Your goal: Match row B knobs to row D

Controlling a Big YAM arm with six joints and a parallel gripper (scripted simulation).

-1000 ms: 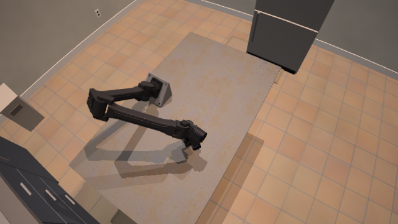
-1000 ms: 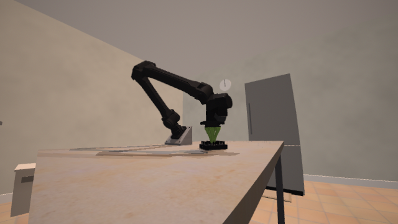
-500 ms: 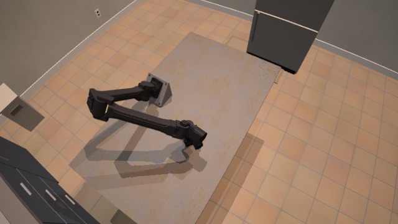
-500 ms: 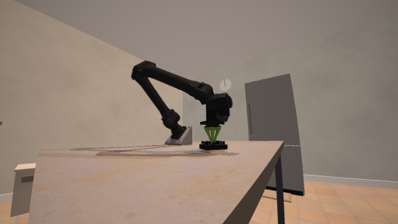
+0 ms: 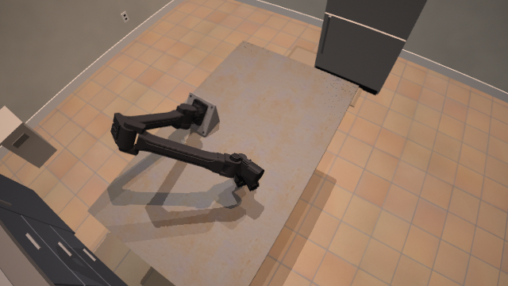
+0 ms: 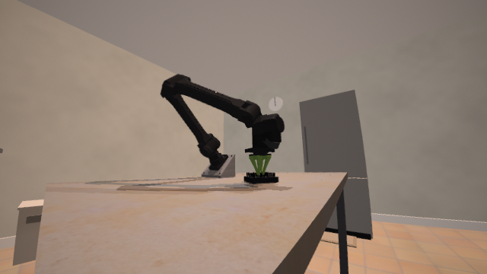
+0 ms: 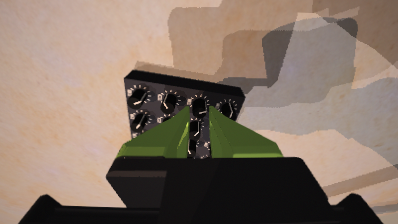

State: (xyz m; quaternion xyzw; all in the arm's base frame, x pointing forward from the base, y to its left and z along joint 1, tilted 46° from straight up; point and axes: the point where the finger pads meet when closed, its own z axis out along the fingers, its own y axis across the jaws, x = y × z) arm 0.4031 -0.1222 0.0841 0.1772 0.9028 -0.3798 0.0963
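Wrist view: claw (image 7: 199,112) (image 6: 260,173) (image 5: 248,183) partly open, unclenched. Grasp small, probably stiff knobs (image 7: 139,97) (image 6: 272,175) by opposite sides; avoid shifting the likely light knob box (image 7: 185,82) (image 6: 261,180).

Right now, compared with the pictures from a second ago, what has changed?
The hand seems to have turned slightly in place: the exterior view now shows gaps between its green fingers. Which way, I cannot tell, nor whether anything was gripped or released. The arm's long links and the knob box look unmoved.
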